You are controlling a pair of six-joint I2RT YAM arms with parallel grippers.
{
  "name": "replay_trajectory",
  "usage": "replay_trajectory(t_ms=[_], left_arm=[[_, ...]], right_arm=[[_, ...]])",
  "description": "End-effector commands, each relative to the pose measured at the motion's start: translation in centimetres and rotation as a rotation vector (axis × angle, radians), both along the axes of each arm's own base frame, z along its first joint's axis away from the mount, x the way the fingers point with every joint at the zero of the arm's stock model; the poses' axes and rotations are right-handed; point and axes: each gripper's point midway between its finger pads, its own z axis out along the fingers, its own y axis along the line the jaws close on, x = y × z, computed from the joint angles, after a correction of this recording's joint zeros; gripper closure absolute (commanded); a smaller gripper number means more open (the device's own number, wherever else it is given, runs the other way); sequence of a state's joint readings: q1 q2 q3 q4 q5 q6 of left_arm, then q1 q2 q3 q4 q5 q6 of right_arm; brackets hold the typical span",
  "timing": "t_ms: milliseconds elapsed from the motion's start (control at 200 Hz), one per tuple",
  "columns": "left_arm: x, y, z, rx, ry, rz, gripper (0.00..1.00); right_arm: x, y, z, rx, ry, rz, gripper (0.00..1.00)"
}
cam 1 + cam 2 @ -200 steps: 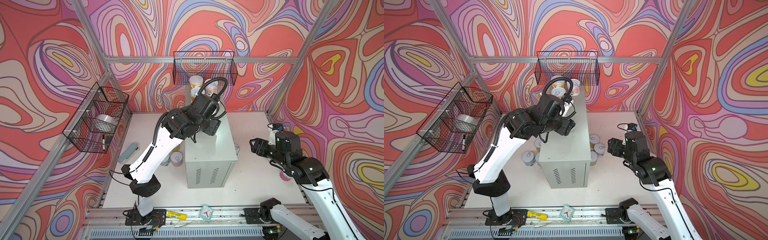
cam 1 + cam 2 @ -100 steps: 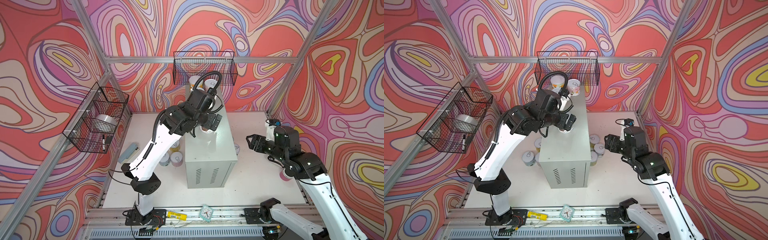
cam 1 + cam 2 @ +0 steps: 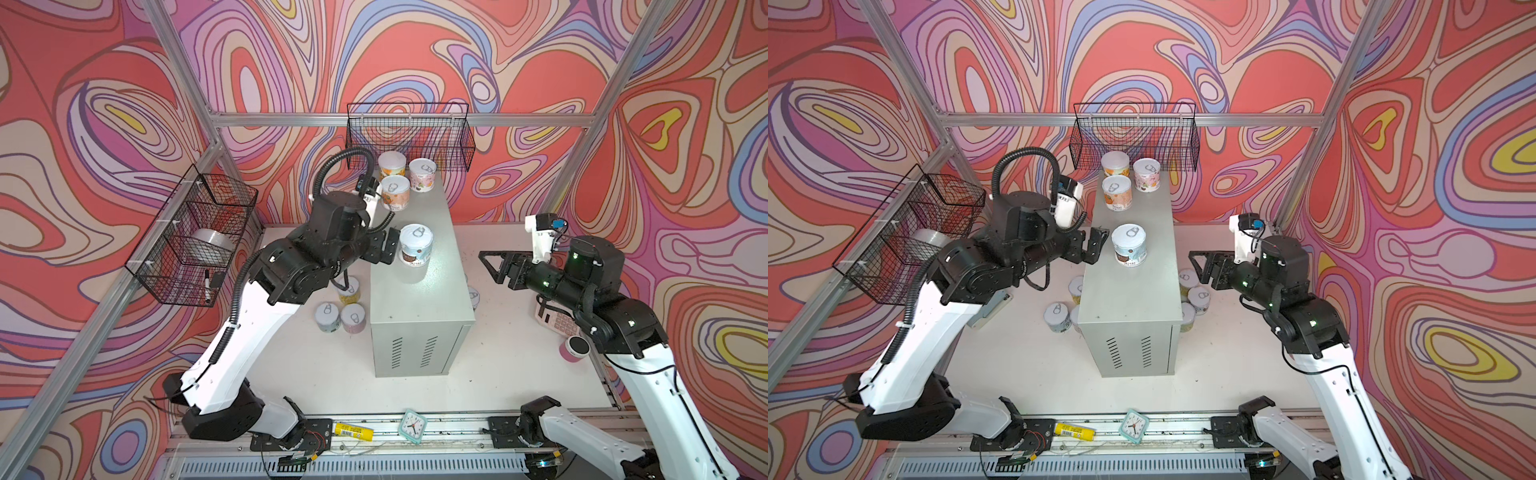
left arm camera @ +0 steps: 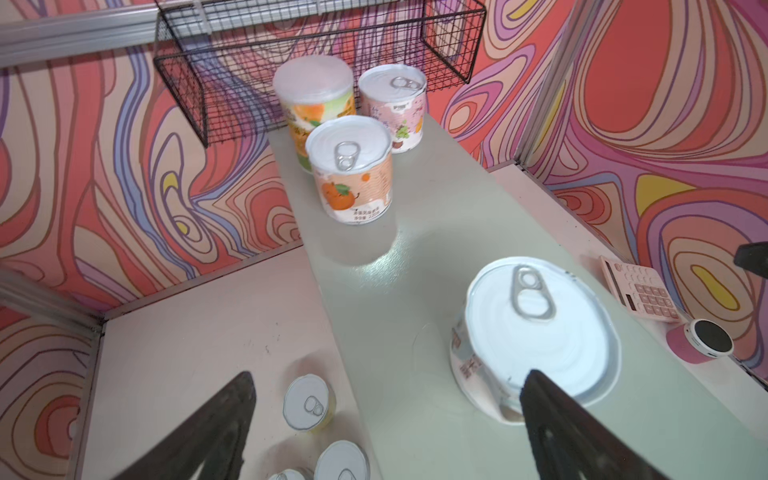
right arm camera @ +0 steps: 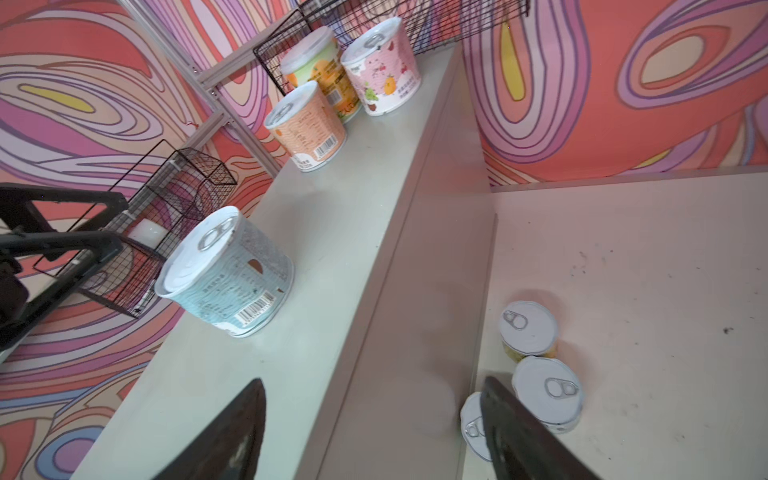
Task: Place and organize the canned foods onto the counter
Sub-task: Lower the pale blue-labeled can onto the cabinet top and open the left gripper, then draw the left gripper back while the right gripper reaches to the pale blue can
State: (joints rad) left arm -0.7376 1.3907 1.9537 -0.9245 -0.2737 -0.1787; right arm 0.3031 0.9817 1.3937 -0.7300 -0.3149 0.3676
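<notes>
Counter [image 3: 419,299] mid-table.
On top: blue can [image 3: 415,245] mid-length, barcode on label, print unreadable.
Far end: orange can [image 3: 395,193] with fruit picture and barcode; pink can [image 3: 422,175] with fruit pictures; green-yellow can [image 3: 391,165] with plain lid.
Left cans [image 3: 328,316]: three on table left of counter.
Right cans [image 3: 1200,296]: three on table right of counter.
Left basket [image 3: 166,266] holds tape roll [image 3: 212,243], marker [image 3: 206,286].
Left gripper [image 3: 384,249] spread wide, empty, just left of blue can.
Right gripper [image 3: 494,266] fingers apart, empty, right of counter.
</notes>
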Motion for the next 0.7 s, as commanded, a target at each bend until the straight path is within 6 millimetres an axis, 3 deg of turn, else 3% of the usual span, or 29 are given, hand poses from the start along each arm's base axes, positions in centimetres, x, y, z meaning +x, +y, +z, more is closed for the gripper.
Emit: replay_trajectory(t_ms=[0,145,305,491,696], left_arm=[[0.3,1.3,-0.9,-0.101,0.035,0.050,0.01],[0.3,3.2,-3.6,-0.143,0.092,0.097,0.01],[0.6,4.3,-5.8,-0.166,0.139,0.132,0.02],[1.0,4.8,-7.2,-0.176,0.168,0.144,0.02],[1.2,5.1,-8.1,-0.191,0.186,0.142,0.03]], right_arm=[[-0.5,1.7,2.8,0.018,-0.078,0.097,0.17],[-0.2,3.5,2.5,-0.049,-0.097,0.112,0.17],[-0.7,7.3,2.1,-0.134,-0.128,0.163,0.17],[0.3,10.0,1.1,-0.158,-0.134,0.217,0.17],[1.8,11.7,0.1,-0.172,-0.126,0.241,0.17]])
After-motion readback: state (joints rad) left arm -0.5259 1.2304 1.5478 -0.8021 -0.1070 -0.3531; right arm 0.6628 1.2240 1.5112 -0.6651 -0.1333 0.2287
